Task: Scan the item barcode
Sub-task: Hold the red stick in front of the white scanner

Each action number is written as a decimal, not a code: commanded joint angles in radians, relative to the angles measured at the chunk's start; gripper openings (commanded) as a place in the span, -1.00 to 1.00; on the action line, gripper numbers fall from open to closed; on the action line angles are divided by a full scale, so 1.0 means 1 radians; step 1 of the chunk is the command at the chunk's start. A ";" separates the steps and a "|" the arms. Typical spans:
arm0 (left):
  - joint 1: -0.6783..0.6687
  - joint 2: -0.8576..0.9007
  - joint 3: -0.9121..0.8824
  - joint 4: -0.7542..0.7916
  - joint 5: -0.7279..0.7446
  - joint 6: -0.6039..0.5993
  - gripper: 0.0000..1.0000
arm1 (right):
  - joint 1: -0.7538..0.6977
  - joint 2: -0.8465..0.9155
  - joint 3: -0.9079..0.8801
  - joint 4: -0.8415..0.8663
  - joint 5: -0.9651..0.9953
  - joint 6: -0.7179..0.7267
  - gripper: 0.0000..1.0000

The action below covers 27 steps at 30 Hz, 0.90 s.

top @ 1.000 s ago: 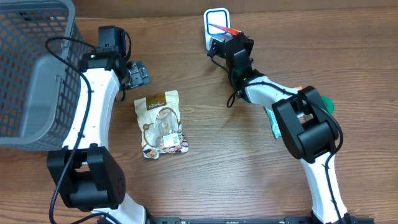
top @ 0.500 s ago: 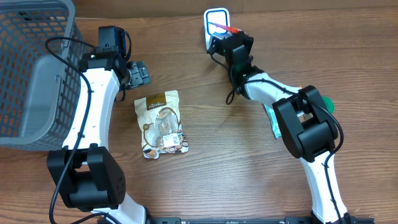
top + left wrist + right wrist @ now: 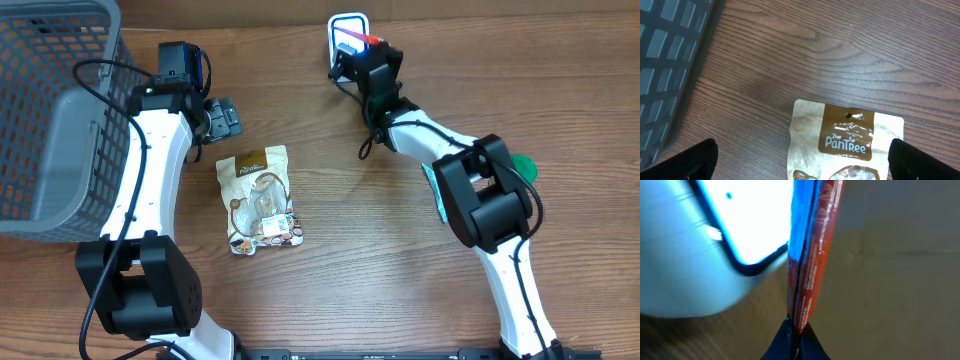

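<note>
Carried slightly farther since a second ago, the right gripper point(image 3: 354, 52), clenched on the thin red-and-blue packet point(image 3: 364, 39), holds it over the scanner point(image 3: 340, 22) window at far centre, long axis lying left-right.

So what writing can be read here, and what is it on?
"PanTree", with a small "The" above it: on the brown label at the top of the snack pouch.
Other print lower on the pouch: too small to read.
Print on the red-and-blue packet: too blurred to read.
</note>
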 commanded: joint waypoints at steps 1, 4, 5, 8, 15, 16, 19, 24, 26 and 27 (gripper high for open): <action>-0.003 0.010 0.004 0.001 -0.016 0.001 1.00 | -0.008 0.014 0.014 0.006 0.018 -0.002 -0.93; -0.003 0.010 0.004 0.001 -0.016 0.001 1.00 | -0.008 0.014 0.014 0.006 0.020 -0.002 -0.93; -0.003 0.010 0.004 0.001 -0.017 0.001 1.00 | -0.008 0.014 0.014 0.006 0.024 -0.003 -0.93; -0.003 0.010 0.004 0.001 -0.017 0.001 1.00 | -0.010 0.014 0.014 0.005 0.030 -0.003 -0.93; -0.003 0.010 0.004 0.001 -0.016 0.001 1.00 | -0.008 0.014 0.014 0.006 0.040 -0.002 -0.93; -0.003 0.010 0.004 0.001 -0.016 0.001 1.00 | -0.006 0.014 0.014 0.006 0.046 -0.002 -0.93; -0.003 0.010 0.004 0.001 -0.016 0.001 0.99 | -0.004 0.014 0.014 0.006 0.063 -0.001 -0.93; -0.003 0.010 0.004 0.001 -0.016 0.001 1.00 | 0.027 0.012 0.014 0.146 0.157 0.057 -0.93; -0.003 0.010 0.004 0.001 -0.017 0.001 0.99 | 0.048 0.003 0.014 0.210 0.183 0.068 -0.93; -0.003 0.010 0.004 0.001 -0.016 0.000 1.00 | 0.059 -0.007 0.014 0.211 0.182 0.074 -0.93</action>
